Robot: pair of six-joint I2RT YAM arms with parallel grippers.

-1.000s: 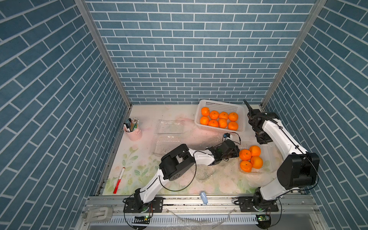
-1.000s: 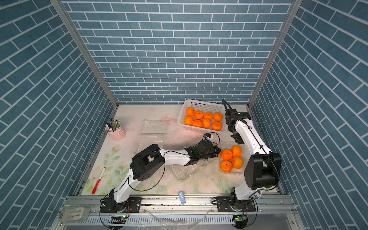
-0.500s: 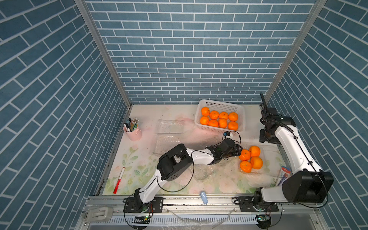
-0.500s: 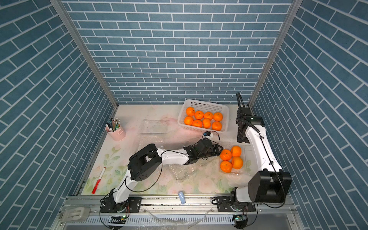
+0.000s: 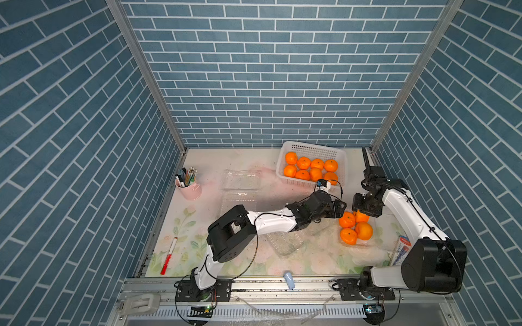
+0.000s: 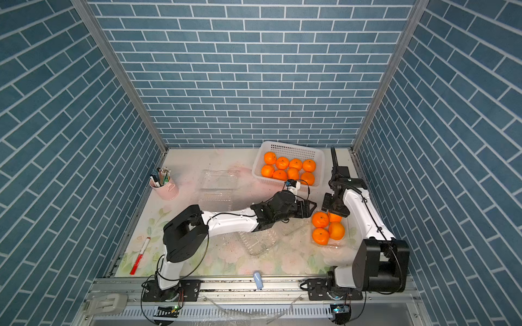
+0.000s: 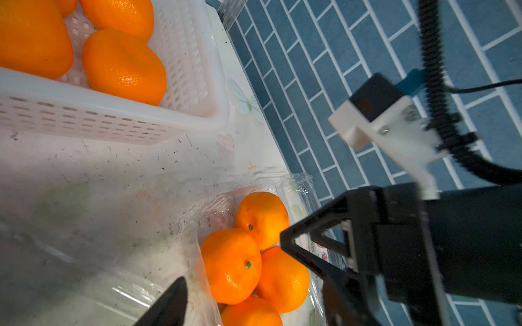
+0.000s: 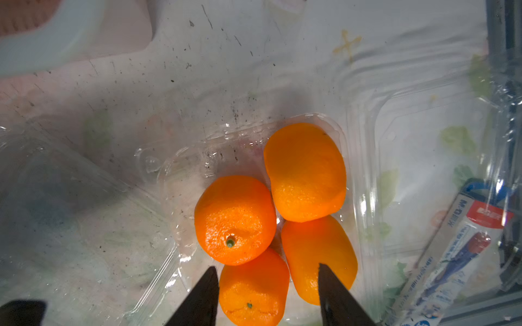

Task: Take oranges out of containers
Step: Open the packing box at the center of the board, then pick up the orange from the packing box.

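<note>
Just on the robot's side of the white basket (image 5: pixel 310 145), the one container (image 8: pixel 192 169) with fruit in it lies with its lid folded open. Four oranges (image 5: pixel 353 227) sit packed together inside.

Your right pincer (image 8: pixel 267 266) hangs over them with its jaws apart, one finger on either side of the nearest orange (image 8: pixel 254 293). Neither finger seems to press the peel, so you hold nothing yet. That straddle looks chosen to take one fruit without nudging its neighbours.

Your left pincer (image 5: pixel 340 209) is raised above the table (image 5: pixel 254 158), on the near side of the basket and just beside the container. It is spread wide and empty. It is moving up while the other arm lowers. It does not touch the box.

Eight more fruits (image 5: pixel 310 169) already fill the basket, which suggests that is where these four go. The empty containers (image 5: pixel 240 180) lie to the basket's side, near the pink cup (image 5: pixel 188 189).
</note>
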